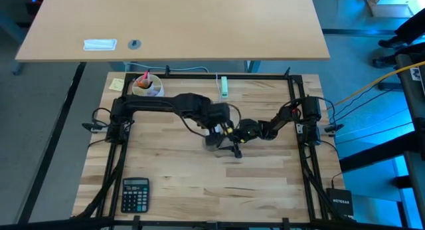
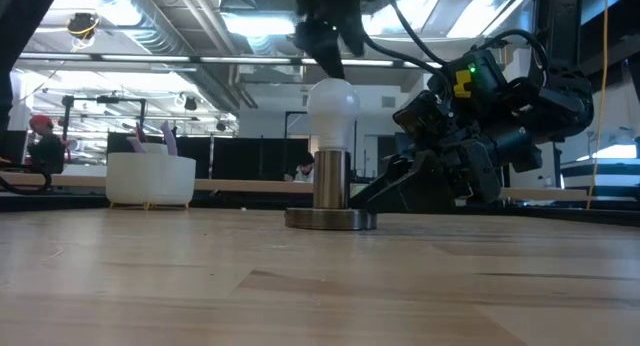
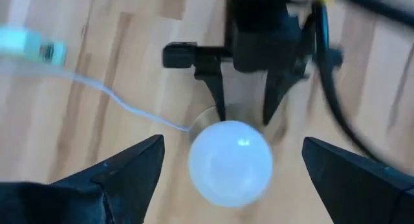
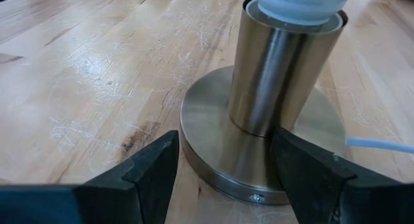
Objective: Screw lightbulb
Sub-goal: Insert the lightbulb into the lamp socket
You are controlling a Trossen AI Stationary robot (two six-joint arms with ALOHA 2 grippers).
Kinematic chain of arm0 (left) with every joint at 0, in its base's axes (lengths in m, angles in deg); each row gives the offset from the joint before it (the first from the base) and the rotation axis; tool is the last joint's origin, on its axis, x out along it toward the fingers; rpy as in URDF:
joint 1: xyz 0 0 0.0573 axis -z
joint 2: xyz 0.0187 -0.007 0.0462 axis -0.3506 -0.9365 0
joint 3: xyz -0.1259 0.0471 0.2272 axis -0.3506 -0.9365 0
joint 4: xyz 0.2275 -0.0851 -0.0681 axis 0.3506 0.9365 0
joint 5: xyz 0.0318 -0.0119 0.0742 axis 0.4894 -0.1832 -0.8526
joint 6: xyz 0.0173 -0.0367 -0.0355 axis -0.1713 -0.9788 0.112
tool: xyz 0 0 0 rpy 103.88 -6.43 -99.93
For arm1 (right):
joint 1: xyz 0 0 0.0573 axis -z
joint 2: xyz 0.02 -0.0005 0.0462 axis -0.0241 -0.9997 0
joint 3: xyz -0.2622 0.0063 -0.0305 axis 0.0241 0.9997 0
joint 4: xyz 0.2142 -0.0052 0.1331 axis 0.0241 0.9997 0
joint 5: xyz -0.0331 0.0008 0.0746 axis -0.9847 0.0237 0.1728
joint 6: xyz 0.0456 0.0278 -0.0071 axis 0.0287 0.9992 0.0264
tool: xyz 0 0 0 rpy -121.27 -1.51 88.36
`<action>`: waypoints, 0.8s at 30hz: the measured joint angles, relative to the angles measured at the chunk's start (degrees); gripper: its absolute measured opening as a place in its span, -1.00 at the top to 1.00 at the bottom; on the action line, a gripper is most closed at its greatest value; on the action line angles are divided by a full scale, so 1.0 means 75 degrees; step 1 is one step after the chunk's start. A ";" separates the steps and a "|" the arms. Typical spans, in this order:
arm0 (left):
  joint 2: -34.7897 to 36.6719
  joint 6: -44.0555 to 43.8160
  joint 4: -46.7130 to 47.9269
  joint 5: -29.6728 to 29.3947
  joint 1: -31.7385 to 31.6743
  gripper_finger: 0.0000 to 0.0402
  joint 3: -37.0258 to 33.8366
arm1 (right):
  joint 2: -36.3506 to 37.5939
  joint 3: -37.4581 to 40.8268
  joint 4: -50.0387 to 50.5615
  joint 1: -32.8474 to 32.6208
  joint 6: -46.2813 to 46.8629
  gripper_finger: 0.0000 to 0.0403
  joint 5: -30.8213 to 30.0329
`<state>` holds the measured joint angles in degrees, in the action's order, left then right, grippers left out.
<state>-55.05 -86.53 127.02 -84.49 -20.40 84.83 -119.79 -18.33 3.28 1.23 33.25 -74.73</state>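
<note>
The white frosted lightbulb [image 2: 332, 111] stands upright with its base in the brass-grey socket [image 2: 332, 201], whose round base lies flat on the wooden table near its middle. My left gripper [image 3: 233, 145] hangs open just above the bulb [image 3: 229, 162], pointing steeply down. One of its fingers stands on each side of the bulb, and neither touches the glass. My right gripper [image 4: 225, 136] lies low on the table, reaching in from the right, and is part open at the socket [image 4: 272, 75]. My right gripper comes at the socket nearly level, slanting down from the table's right. Its fingers [image 4: 152, 169] stand at the two sides of the round base's near part [image 4: 213, 159]. One finger lies against the rim, the other covers the rim and the column's foot. The socket stays flat on the table.
A thin white cord [image 3: 129, 107] runs from the socket toward a white plug [image 1: 224, 87] at the far edge. A white bowl [image 1: 147, 86] stands at the far left and a calculator [image 1: 135, 193] at the near left. Black frame rails [image 1: 302, 150] border the table.
</note>
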 joint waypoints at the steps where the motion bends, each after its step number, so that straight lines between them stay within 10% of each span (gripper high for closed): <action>1: 0.0051 -0.0449 0.0031 -0.0007 -0.0017 -0.77 0.0055 | 0.0003 0.0003 0.0003 -0.0002 0.0003 -0.23 -0.0065; 24: -0.0350 -0.6237 0.1120 -0.0077 0.0035 -0.78 -0.0008 | -0.0003 -0.0800 0.1055 0.0000 -0.0175 -0.23 -0.0612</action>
<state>-57.68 -133.31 135.42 -85.07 -20.14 84.78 -119.81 -24.33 11.19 1.23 31.94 -79.32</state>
